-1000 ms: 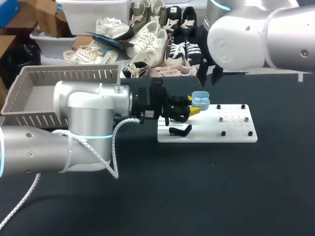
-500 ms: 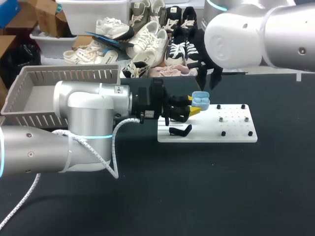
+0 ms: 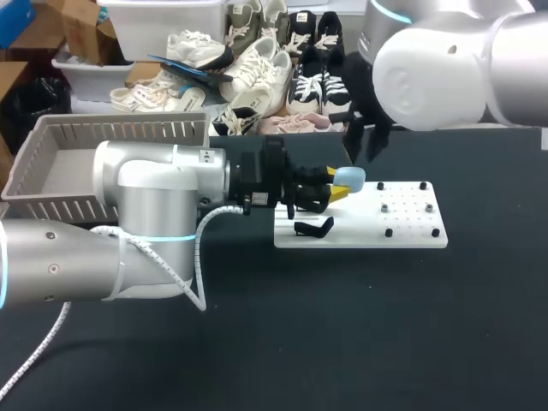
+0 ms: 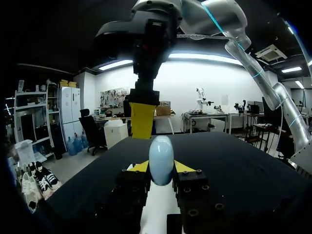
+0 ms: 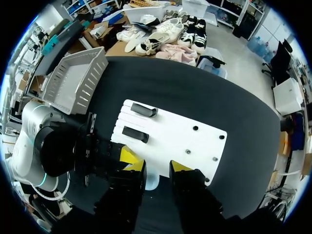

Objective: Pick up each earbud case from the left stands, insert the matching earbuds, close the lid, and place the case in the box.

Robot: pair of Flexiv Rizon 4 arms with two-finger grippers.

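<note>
Earbud case (image 4: 161, 153): blue, closed, pinched in my left claw (image 4: 161, 168).
Right claw (image 5: 155, 168): slightly open, hovering just above it.

A wide table (image 3: 342, 325) with a matte black top.

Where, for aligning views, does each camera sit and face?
Head: above, behind; looks down on the table; both arms show.
Left wrist: on left arm, looks along its jaws, shut on the blue case.
Right wrist: on right arm, looks down past its jaws at the white board.
Shared: the case.
</note>
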